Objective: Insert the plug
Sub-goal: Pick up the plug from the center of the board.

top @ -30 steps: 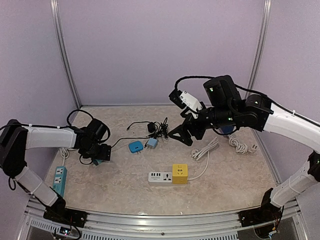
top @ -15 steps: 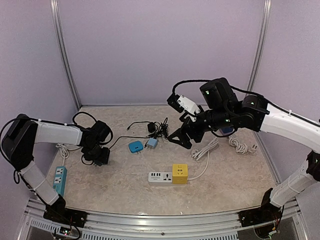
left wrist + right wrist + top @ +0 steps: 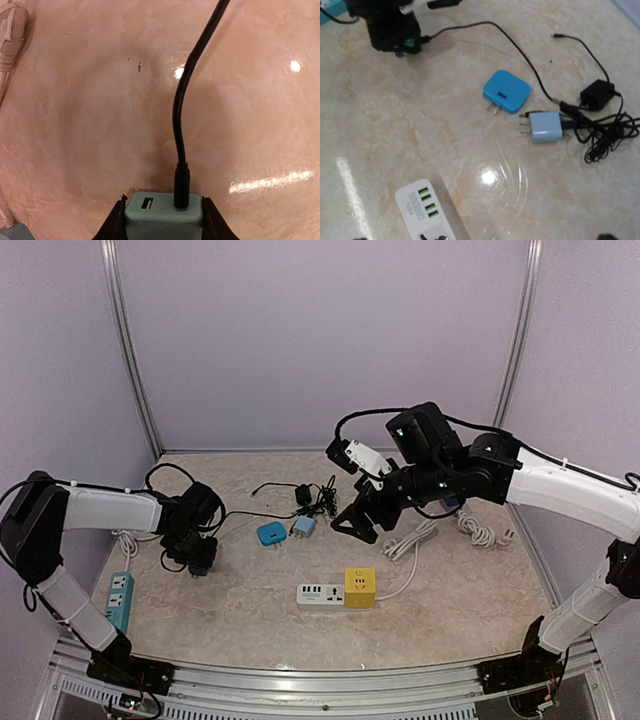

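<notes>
the bench [image 3: 470,610] has a beige, marble-like top, glossy, with bright spots [image 3: 488,176] of lamp light reflected on it. pale lilac walls [image 3: 320,340] close it at the back and on both sides. two thin metal posts [image 3: 130,350] stand in the back corners. along the near edge of the bench runs a silver aluminium rail [image 3: 330,680]. the light is soft and even, and the shadows on the bench are faint.

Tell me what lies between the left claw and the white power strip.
Bare tabletop only. In the top view, nothing sits between the left claw, shut on a pale green charger, and the white power strip.
</notes>
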Robot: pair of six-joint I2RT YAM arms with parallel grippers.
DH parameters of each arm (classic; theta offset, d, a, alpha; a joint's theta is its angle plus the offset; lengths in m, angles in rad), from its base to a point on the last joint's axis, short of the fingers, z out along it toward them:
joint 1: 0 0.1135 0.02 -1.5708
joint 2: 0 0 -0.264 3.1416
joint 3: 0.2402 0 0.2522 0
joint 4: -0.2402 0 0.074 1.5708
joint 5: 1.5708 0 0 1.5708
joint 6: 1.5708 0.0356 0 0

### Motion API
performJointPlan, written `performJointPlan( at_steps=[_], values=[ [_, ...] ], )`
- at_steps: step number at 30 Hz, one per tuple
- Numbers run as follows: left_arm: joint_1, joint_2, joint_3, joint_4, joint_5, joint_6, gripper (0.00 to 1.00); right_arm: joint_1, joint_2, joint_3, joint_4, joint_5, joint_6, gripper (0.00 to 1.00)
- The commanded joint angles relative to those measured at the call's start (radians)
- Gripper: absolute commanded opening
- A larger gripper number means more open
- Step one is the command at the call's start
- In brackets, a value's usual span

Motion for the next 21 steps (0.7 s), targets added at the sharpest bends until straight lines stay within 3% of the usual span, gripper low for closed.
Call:
performJointPlan(
  at_steps=[1,5,9,13,21],
  values=[
    [-0.085,-0.095,0.020,-0.036,-0.101,0.047,0.00,-0.007,0.022,0.042,-0.030,0.039,0.038,1.00],
    [-0.213,-0.215,0.041,0.010,-0.229,0.119,0.00,-0.035,0.041,0.084,-0.016,0.014,0.170,0.99],
    [-0.341,-0.324,0.025,0.160,-0.308,0.217,0.00,-0.100,0.064,0.114,0.071,-0.147,0.382,0.93],
    [-0.467,-0.409,-0.014,0.453,-0.428,0.363,0.00,-0.128,0.101,0.166,0.157,-0.242,0.519,0.75],
    [-0.635,-0.337,-0.077,1.162,-0.649,0.590,0.00,-0.069,0.217,0.351,0.084,-0.241,0.465,0.67]
  ],
)
